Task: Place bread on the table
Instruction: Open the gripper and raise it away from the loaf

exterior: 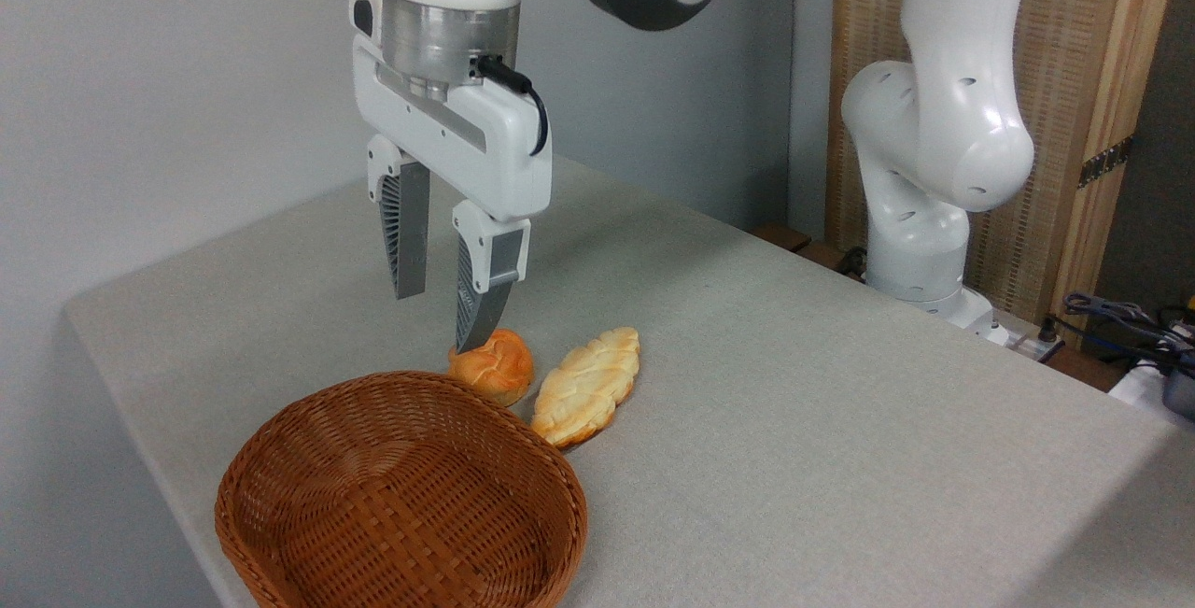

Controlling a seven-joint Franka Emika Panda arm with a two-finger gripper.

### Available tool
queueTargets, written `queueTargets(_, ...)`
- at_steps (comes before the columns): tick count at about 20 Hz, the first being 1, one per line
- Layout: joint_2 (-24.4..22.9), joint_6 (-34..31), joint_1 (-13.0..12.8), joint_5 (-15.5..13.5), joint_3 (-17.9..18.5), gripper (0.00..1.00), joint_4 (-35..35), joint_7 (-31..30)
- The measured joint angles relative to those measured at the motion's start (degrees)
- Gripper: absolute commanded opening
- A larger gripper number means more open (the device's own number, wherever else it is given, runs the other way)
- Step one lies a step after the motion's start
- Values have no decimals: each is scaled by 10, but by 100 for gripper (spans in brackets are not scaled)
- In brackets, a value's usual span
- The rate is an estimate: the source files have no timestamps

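The bread [588, 387], a pale golden braided loaf with pointed ends, lies flat on the light grey table [794, 421], just behind the basket's right rim. My gripper [441, 317] hangs open above the table to the left of the loaf, with nothing between its fingers. Its right fingertip [478, 328] stands in front of the top of a small round orange-brown bun [495, 367]; I cannot tell if they touch. The loaf is about a hand's width to the right of the gripper and lower.
A round brown wicker basket [401, 496] sits at the table's front left, nothing inside it. The bun rests between basket and loaf. The arm's white base [924, 216] stands at the back right, beside cables [1120, 318]. The table's left edge is near the basket.
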Motion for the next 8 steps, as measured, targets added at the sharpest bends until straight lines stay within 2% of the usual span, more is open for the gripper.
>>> queueTargets(5, 4, -31, -1, 35, -2, 100, 0, 0)
queueTargets(8, 5, -38, -1, 44, -2, 100, 0, -3)
